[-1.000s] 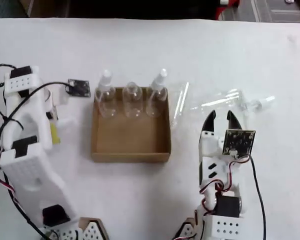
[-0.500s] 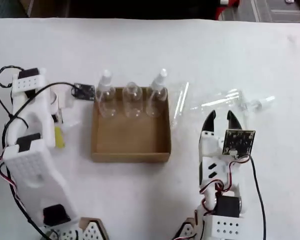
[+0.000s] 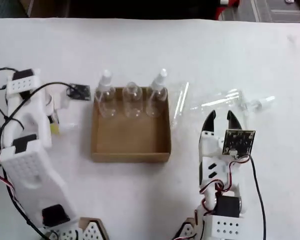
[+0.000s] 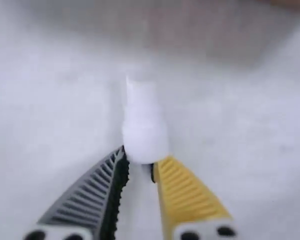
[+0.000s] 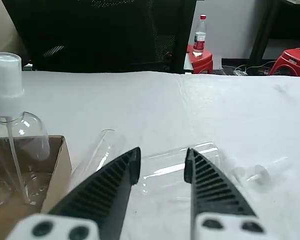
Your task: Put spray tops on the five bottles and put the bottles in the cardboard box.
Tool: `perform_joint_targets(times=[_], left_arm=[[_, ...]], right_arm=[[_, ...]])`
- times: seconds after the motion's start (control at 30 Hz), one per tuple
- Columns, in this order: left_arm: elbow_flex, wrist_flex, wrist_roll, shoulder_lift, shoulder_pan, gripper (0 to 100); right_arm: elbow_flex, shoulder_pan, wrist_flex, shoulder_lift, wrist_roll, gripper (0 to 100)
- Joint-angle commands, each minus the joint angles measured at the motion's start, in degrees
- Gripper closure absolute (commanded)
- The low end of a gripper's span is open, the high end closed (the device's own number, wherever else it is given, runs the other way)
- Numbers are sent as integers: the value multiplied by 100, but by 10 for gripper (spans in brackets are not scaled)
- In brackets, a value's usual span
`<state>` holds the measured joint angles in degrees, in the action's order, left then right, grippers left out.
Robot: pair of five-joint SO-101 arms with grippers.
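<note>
Two arms, low over the table (image 3: 190, 45). Left gripper (image 4: 140, 167), beside cardboard box (image 3: 131, 156), pinches white spray top (image 4: 144, 132). Right gripper (image 3: 221, 116) released (tips apart), facing lying bottles (image 3: 220, 101). Upright bottles (image 3: 132, 100) occupy the box's far end.

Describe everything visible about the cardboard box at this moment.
The cardboard box is brown, shallow, open-topped and square, sitting flat on the white table. Three clear bottles stand inside along its far wall: the left bottle and right bottle carry white spray tops, the middle bottle has none. The rest of its floor is bare. Nothing else touches it.
</note>
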<state>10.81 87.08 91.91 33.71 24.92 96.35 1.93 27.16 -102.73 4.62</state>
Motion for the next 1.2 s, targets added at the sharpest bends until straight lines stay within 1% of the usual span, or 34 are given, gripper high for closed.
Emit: perform_joint_targets(times=[0.0, 0.1, 0.2, 0.33, 0.5, 0.6, 0.7, 0.77, 0.8, 0.97, 1.07, 1.17], left_arm=[[255, 88, 176, -84, 725, 977], [255, 132, 738, -84, 1182, 978], [255, 114, 1029, -92, 1640, 978], [255, 97, 1134, -84, 2070, 978], [255, 132, 1116, -92, 2308, 976], [352, 149, 870, -101, 2343, 962], [642, 334, 404, -101, 2343, 853], [888, 571, 387, -92, 2308, 785], [1029, 721, 387, -92, 2290, 771], [2057, 1538, 343, -92, 1947, 793], [2321, 1530, 9, -101, 1736, 792], [2207, 1538, -132, -101, 1420, 792]], right_arm=[[53, -57, -13, -31, 70, 872], [53, -57, -22, -31, 70, 872], [53, -57, -22, -31, 70, 872], [53, -57, -13, -31, 70, 872], [53, -57, -4, -31, 70, 872], [53, -57, 4, -31, 70, 872], [53, -57, 4, -31, 70, 872], [53, -57, 4, -31, 70, 872], [53, -57, 4, -31, 70, 872], [53, -57, 4, -31, 70, 872], [53, -57, 4, -31, 70, 872], [53, -66, 4, -31, 70, 872]])
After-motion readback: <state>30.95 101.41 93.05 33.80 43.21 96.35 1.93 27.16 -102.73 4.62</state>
